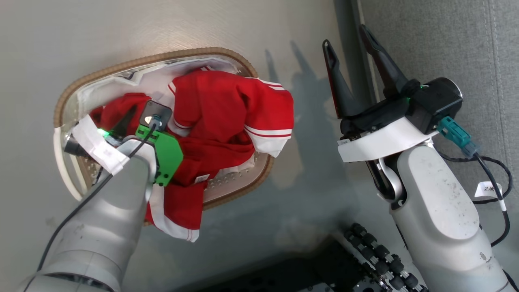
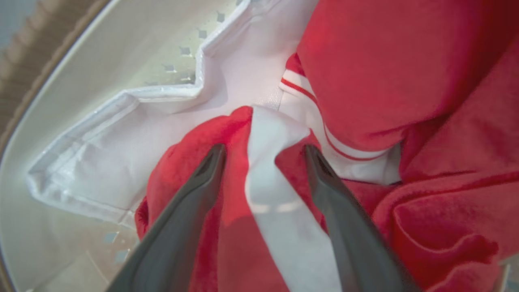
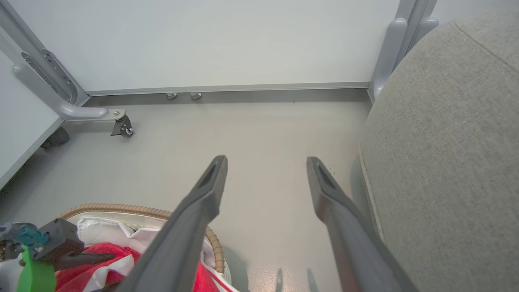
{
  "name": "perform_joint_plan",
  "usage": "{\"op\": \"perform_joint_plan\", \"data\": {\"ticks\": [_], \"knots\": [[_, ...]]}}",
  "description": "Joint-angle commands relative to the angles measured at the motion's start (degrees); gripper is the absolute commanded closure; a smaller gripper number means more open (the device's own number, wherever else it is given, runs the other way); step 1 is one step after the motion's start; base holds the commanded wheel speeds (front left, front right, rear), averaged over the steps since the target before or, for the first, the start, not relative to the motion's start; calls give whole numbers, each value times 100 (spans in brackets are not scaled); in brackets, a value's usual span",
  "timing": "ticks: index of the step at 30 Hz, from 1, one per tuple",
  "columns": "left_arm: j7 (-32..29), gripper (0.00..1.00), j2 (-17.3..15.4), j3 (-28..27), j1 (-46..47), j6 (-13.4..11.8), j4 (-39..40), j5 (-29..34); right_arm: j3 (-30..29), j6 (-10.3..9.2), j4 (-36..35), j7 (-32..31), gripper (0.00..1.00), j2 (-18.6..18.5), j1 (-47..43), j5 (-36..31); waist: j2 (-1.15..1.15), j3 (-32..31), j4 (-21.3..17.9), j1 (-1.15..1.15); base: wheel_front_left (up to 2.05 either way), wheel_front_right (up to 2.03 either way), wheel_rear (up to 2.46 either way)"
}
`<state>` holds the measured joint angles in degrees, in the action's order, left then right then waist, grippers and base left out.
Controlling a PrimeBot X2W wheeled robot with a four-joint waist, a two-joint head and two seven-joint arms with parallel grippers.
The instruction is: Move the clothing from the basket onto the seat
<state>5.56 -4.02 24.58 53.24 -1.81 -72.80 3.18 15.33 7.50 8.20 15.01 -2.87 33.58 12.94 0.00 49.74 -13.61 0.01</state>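
While wide left fingers (image 2: 190,194) straddle the red garment (image 2: 231,178),
I'd sink deeper, then close, sparing the liner (image 2: 121,146) beyond; right fingers (image 3: 202,202) wide too.

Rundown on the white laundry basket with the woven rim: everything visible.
The oval white plastic laundry basket has a brown woven rim and perforated walls. It stands upright on the pale grey floor, to the left of the light grey fabric seat, not touching it. A crumpled white cloth liner sits inside. Red garments with white stripes fill it and spill over its near and right rims. The left gripper reaches inside, jaws open astride a garment fold.
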Motion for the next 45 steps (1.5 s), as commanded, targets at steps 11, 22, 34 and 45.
{"op": "perform_joint_plan", "data": {"ticks": [11, 22, 34, 45], "knots": [[-1159, 0, -388, 396, 229, -36, -108, 312, 191, -2, 77, 24, 0, -14, 67, 267, 0, 219, -287, -1, 0, 0, 0], [-2032, 100, -564, 928, 105, 325, -124, 620, 185, -2, 118, 24, 0, -14, 50, 320, 0, 214, -318, -1, 0, 0, 0], [-1503, 100, -442, 749, -199, 386, -111, 166, 206, -2, 345, 24, 0, -16, -52, 201, 0, -368, -215, -1, 0, 0, 0], [-406, 100, -117, 586, -649, 526, -104, -300, 60, -2, 737, 24, 0, -18, -554, -94, 0, -1534, 233, -1, 0, 0, 0]]}}
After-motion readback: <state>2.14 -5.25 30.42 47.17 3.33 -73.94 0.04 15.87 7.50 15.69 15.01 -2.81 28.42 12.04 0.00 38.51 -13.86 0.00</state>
